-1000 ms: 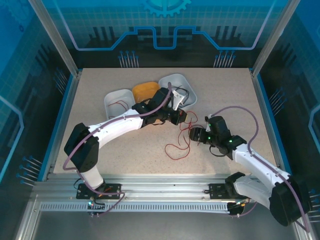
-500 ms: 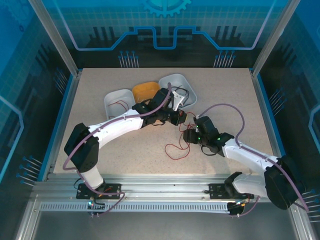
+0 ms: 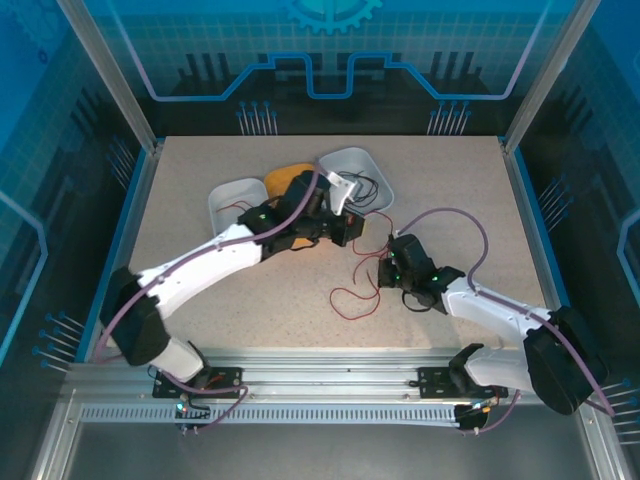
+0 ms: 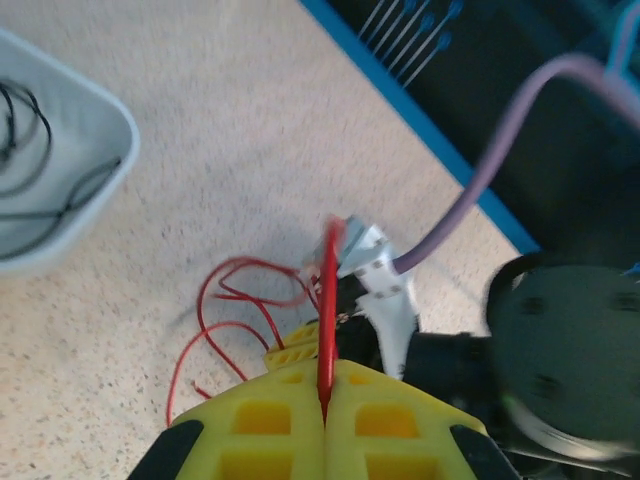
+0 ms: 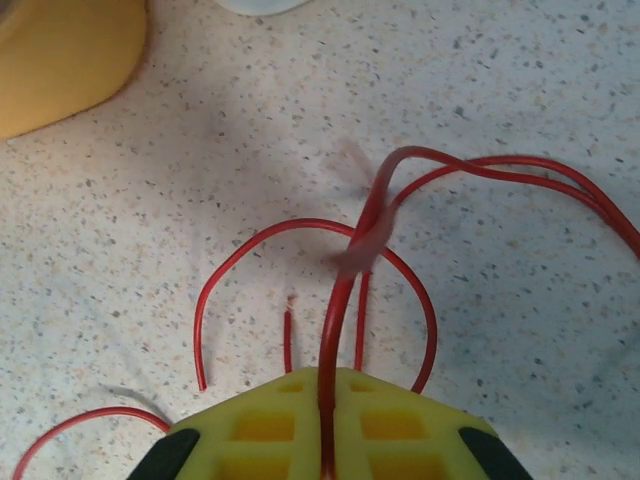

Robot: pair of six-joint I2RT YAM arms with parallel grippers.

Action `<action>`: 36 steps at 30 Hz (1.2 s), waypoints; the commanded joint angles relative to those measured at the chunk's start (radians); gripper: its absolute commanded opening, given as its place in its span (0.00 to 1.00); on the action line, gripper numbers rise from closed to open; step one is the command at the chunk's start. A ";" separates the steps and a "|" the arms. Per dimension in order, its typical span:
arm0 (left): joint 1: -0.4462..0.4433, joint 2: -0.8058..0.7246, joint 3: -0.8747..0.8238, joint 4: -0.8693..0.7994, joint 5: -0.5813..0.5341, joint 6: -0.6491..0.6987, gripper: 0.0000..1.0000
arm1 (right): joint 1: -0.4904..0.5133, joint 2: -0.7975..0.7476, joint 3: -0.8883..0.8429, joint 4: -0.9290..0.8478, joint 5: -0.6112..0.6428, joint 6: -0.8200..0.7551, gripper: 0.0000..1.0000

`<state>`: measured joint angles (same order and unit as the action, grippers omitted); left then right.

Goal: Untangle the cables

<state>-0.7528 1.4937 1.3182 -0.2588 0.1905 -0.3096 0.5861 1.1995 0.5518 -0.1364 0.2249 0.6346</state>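
The table [image 3: 200,170] is a flat, speckled beige slab. At its far side stand two pale grey trays with rounded corners. An orange tray [image 3: 285,178] sits between them. The right grey tray [image 3: 352,160] holds the black cable [image 3: 368,187], thin and loosely coiled. The left grey tray [image 3: 222,192] holds a thin red strand [image 3: 240,208].

The left gripper [image 4: 325,385] has its moulded yellow fingers [image 4: 265,420] pressed together on the red cable [image 4: 325,290]. The right gripper [image 5: 325,385] pinches a red run likewise. Two grips close together probably allow the arms to draw the wire apart and open its slack loops, which lie on the table near both grippers
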 commanded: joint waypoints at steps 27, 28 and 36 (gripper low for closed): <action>0.327 -0.473 -0.297 0.024 -0.525 0.199 0.00 | -0.061 -0.146 -0.053 -0.057 0.011 0.024 0.00; 0.342 -0.466 -0.311 0.051 -0.519 0.223 0.00 | -0.061 -0.147 -0.052 -0.058 0.011 0.025 0.00; 0.441 -0.381 -0.387 0.200 -0.486 0.309 0.00 | -0.063 -0.147 -0.035 -0.075 0.005 0.018 0.00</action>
<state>-0.3389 1.0916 0.9550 -0.1577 -0.2951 -0.0635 0.5354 1.0660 0.5095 -0.1867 0.2249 0.6540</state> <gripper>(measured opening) 0.042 0.042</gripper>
